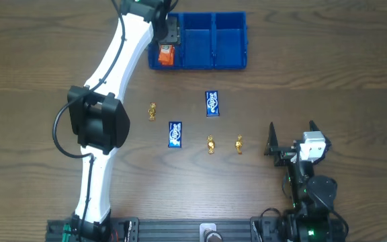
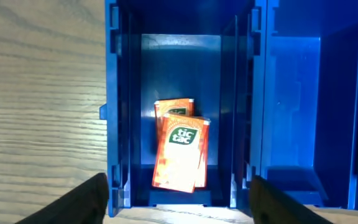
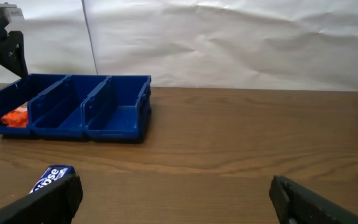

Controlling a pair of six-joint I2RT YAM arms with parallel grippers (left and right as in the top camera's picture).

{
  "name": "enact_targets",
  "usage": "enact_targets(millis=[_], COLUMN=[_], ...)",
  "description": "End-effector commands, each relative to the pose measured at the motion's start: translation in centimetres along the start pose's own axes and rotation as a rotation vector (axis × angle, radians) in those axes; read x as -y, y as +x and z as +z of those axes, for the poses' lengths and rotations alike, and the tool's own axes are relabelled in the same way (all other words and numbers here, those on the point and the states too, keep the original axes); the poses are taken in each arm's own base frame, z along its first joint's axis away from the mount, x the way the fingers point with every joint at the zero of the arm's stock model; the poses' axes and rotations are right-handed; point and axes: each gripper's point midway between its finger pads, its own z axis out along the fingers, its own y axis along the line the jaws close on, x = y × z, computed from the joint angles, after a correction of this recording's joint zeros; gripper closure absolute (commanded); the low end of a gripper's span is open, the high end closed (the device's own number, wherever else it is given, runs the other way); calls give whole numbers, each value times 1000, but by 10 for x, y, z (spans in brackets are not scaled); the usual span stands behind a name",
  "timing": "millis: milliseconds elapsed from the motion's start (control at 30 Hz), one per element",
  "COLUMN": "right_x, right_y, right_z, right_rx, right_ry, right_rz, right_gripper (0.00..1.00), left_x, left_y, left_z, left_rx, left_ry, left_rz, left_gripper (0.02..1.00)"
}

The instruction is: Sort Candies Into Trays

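Observation:
A blue tray (image 1: 230, 42) with three compartments stands at the far side of the table. Two orange candy boxes (image 2: 180, 152) lie overlapping in its left compartment, also seen as orange boxes (image 1: 165, 56) from above. My left gripper (image 2: 182, 211) hangs open over that compartment, holding nothing. On the wood lie two blue candy bars (image 1: 211, 103) (image 1: 175, 134) and three gold wrapped candies (image 1: 153, 111) (image 1: 210, 144) (image 1: 239, 143). My right gripper (image 1: 292, 132) stands open and holds nothing near the table's front right, to the right of the gold candies.
The tray's middle and right compartments (image 3: 117, 118) hold nothing. The left arm (image 1: 106, 81) stretches across the table's left side up to the tray. A white sheet (image 3: 229, 43) hangs behind the table. One blue candy bar (image 3: 50, 177) lies well to the left of my right gripper.

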Motion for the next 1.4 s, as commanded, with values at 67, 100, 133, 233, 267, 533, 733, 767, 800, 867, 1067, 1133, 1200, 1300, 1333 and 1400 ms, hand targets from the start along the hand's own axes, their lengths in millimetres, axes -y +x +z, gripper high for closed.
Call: enact_targets(millis=[67,100,133,233,267,533,733,767,800,867,1067,1133,1200,1300,1333,1400], right_x=[-2,-2,-2,-2,-2,-2,-2,-2,-2,-2,-2,-2,-2,-2,-2,-2], right_y=[2,2,2,2,2,2,2,2,2,2,2,2,2,2,2,2], right_z=[0,0,0,0,0,0,0,0,0,0,0,0,0,0,0,0], right_rx=[-5,-5,-5,-5,-5,-5,-5,-5,-5,-5,-5,-5,-5,-5,-5,-5], right_ry=[-8,-8,-8,-8,-8,-8,-8,-8,-8,-8,-8,-8,-8,-8,-8,-8], right_rz=[-18,-18,-18,-18,-18,-18,-18,-18,-18,-18,-18,-18,-18,-18,-18,-18], right_gripper=[3,3,3,3,3,3,3,3,3,3,3,3,3,3,3,3], left_x=[0,-2,-3,-10,-21,-84,-119,-122,-123,-124,-124,-121,-121,-123,-124,-126], left_y=[-18,-22,-24,-24,-14,60,131,142,153,171,205,213,222,231,234,239], left_z=[-53,-70,-89,-157,-190,-282,-286,-287,-286,-283,-247,-228,-205,-183,-176,-167], left_rx=[99,137,181,402,522,973,1153,1186,1216,1264,1281,1257,1230,1190,1160,1121], left_ry=[40,48,58,110,127,162,150,154,165,182,213,231,233,227,217,205], left_rz=[-54,-60,-62,-84,-98,-44,8,9,13,21,40,55,57,56,50,48], left_gripper=[242,237,235,215,207,145,104,104,104,104,31,20,20,20,20,20])
